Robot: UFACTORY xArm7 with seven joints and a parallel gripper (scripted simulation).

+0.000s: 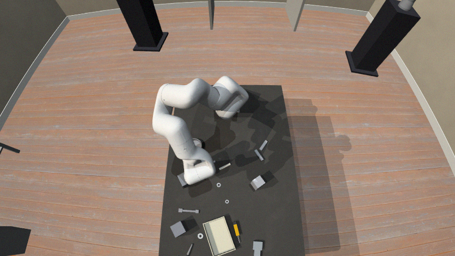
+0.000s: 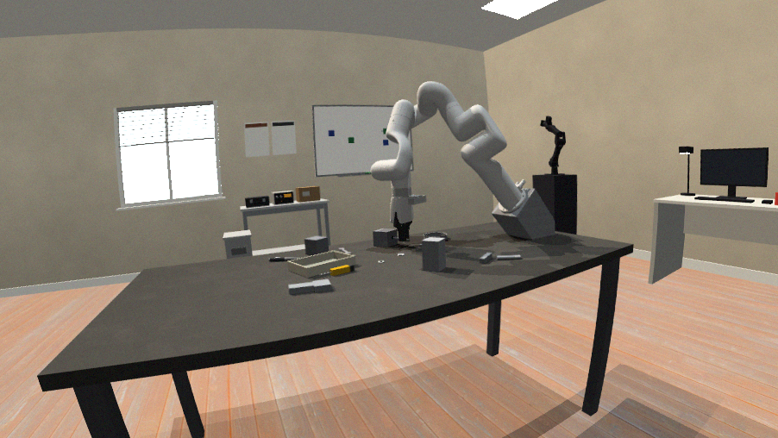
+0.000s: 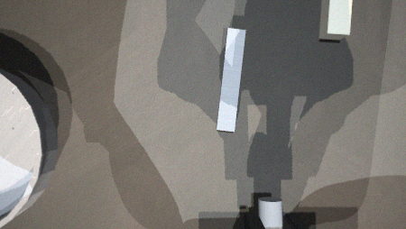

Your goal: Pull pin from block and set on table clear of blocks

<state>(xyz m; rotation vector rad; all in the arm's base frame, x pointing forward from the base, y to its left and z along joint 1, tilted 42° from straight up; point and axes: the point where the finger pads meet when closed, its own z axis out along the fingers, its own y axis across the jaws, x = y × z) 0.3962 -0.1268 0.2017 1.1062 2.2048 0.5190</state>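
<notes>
My gripper (image 2: 401,234) points straight down, just right of the pin's grey block (image 2: 385,237). It is shut on the pin (image 3: 270,213), a short pale cylinder that shows between the dark fingers at the bottom edge of the wrist view. The pin hangs over the dark table top, outside the block. From above, the arm's wrist (image 1: 198,173) hides the fingers and most of the block (image 1: 182,179). I cannot tell how high the pin's tip is above the table.
A pale bar (image 1: 224,166) lies right of the wrist. Two pale bars (image 3: 231,79) (image 3: 338,16) lie ahead, and a round dish (image 3: 18,135) is to the left. Other blocks (image 1: 258,182) (image 1: 178,228), a tray (image 1: 219,235), washers and bolts lie nearer the front.
</notes>
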